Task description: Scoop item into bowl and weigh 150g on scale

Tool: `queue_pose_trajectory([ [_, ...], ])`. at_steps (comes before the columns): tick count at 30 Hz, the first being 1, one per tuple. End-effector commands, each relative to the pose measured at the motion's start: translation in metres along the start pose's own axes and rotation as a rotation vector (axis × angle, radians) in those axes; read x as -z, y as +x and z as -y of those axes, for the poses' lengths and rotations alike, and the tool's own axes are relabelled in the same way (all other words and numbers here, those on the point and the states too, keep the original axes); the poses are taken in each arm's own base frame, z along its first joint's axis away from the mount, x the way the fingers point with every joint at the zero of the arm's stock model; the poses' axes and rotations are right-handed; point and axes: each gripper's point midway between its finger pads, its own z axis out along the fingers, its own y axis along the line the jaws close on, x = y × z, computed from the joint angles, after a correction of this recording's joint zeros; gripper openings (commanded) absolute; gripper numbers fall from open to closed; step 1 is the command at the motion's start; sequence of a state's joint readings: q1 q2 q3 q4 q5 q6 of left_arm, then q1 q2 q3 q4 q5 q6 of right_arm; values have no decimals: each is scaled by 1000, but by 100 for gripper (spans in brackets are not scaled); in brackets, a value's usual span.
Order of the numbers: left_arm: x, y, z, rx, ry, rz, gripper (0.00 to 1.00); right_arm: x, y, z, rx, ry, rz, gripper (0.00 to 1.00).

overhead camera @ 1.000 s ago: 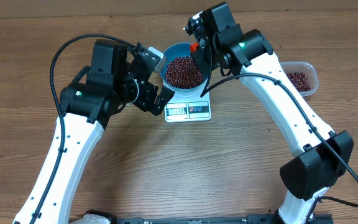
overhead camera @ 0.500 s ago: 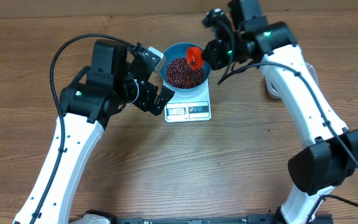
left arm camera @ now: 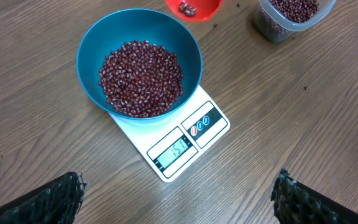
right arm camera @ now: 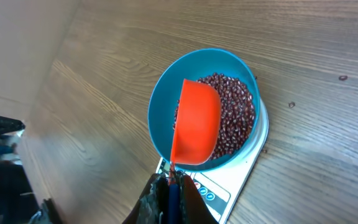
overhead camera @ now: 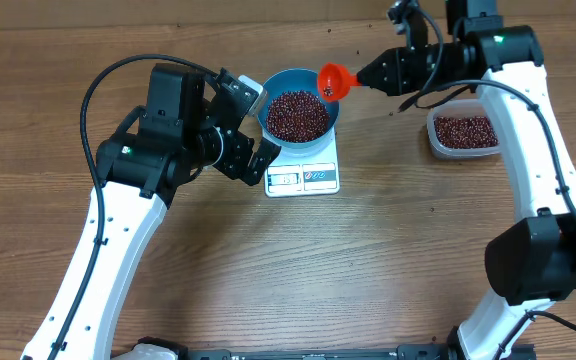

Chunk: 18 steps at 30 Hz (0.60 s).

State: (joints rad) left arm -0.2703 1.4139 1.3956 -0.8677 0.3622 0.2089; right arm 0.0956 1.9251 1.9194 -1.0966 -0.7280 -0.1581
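A light-blue bowl [overhead camera: 271,93] holds a heap of dark red-brown beans [overhead camera: 297,114] and stands on the white scale [overhead camera: 303,176]. The scale's display [left arm camera: 177,150] shows digits too small to read surely. My right gripper [overhead camera: 370,74] is shut on the handle of an orange scoop [overhead camera: 333,79], which hangs over the bowl's right rim. The left wrist view shows a few beans in the scoop [left arm camera: 193,7]. In the right wrist view the scoop [right arm camera: 196,124] covers part of the bowl [right arm camera: 161,115]. My left gripper [overhead camera: 252,128] stands open and empty, left of the bowl.
A clear plastic tub [overhead camera: 463,133] with more beans sits on the wooden table to the right of the scale, under my right arm. It also shows at the top right of the left wrist view, tub [left arm camera: 291,15]. A few stray specks lie near it.
My right arm has swung right and back, carrying the scoop from over the bean heap to the bowl's right rim and uncovering the tub. The left arm has not moved.
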Motion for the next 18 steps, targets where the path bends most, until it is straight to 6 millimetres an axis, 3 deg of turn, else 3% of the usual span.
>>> queue_pose_trajectory([
  [1, 7, -10, -1, 4, -14, 30, 100, 27, -15, -20, 43, -37, 67, 4],
  [8, 7, -10, -1, 4, -14, 30, 100, 48, -19, -21, 46, -21, 108, 4],
  [18, 7, -10, -1, 4, -14, 30, 100, 41, -16, -22, 55, 14, 87, 4],
])
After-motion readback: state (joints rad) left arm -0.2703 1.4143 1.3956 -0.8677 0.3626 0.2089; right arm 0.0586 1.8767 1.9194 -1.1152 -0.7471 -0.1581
